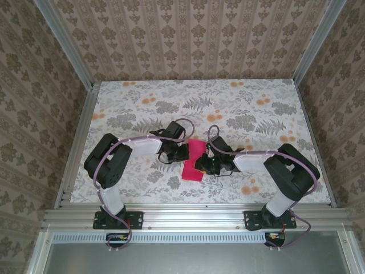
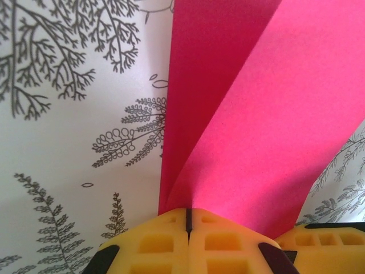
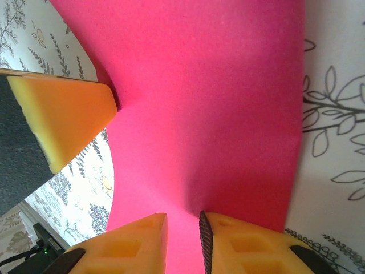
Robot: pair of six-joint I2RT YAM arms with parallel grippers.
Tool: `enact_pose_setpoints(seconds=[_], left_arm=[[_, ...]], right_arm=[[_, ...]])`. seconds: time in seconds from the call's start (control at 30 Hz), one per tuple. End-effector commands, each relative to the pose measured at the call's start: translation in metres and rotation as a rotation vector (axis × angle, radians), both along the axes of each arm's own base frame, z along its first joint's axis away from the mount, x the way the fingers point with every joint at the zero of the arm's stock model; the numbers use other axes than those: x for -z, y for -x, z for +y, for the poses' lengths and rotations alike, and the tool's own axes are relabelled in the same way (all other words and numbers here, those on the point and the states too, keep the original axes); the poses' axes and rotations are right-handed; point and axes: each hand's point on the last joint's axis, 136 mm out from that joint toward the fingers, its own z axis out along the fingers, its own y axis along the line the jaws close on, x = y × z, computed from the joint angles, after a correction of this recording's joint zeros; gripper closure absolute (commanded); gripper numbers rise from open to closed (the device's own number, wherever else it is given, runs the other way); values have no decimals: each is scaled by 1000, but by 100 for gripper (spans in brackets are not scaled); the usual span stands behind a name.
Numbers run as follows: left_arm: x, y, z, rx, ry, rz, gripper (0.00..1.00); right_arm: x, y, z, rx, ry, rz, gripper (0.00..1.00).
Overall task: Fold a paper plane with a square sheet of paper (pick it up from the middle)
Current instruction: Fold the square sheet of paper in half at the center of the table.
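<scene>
Left gripper [image 2: 187, 220]: jaws pressed together, pinching one edge of the square sheet of paper [image 2: 251, 114]. The sheet bends into a soft fold. It lies midway between the side edges of the table [image 1: 239, 103], nearer the front edge. Right gripper [image 3: 182, 228]: jaws narrowly apart, at the sheet's opposite side.

Surface: table [image 1: 171, 197] under a tablecloth [image 1: 239, 103], white with grey ferns, leaves and scattered orange flowers.
Edges: aluminium rails [image 1: 194, 214] along the near side and both flanks.
Between the grippers: square sheet of paper [image 1: 193, 170], magenta and folded. The left gripper [image 1: 181, 153] touches one side and the right gripper [image 1: 204, 164] the other. Whether the sheet rests on the cloth cannot be told.
Beyond both grippers: printed cloth runs on to the far edge.
Outward of each gripper: more fern print.
</scene>
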Motion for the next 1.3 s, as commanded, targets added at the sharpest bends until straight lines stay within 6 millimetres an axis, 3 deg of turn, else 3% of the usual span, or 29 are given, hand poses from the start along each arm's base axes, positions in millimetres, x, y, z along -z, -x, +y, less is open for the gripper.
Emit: enact_pose_setpoints(seconds=[0.0, 0.1, 0.27, 0.47, 0.57, 0.93, 1.17, 1.27], left_arm=[[26, 14, 14, 25, -94, 52, 100], [25, 14, 12, 28, -91, 50, 100], [25, 14, 12, 30, -93, 50, 100], [26, 14, 12, 33, -94, 52, 100], [26, 14, 12, 36, -92, 51, 100], [24, 15, 13, 39, -97, 47, 100], [23, 14, 11, 44, -98, 45, 100], [22, 14, 12, 45, -100, 44, 100]], right_arm=[[-1, 11, -9, -11, 40, 13, 74], [-19, 11, -2, -33, -10, -18, 73], [-23, 24, 13, -76, -66, -10, 73], [19, 37, -4, -17, 29, 56, 74], [29, 40, -5, -9, 30, 74, 74], [-10, 41, -1, -32, -32, -3, 73], [30, 56, -18, 8, 25, 73, 74], [35, 59, -20, 20, 22, 87, 74]])
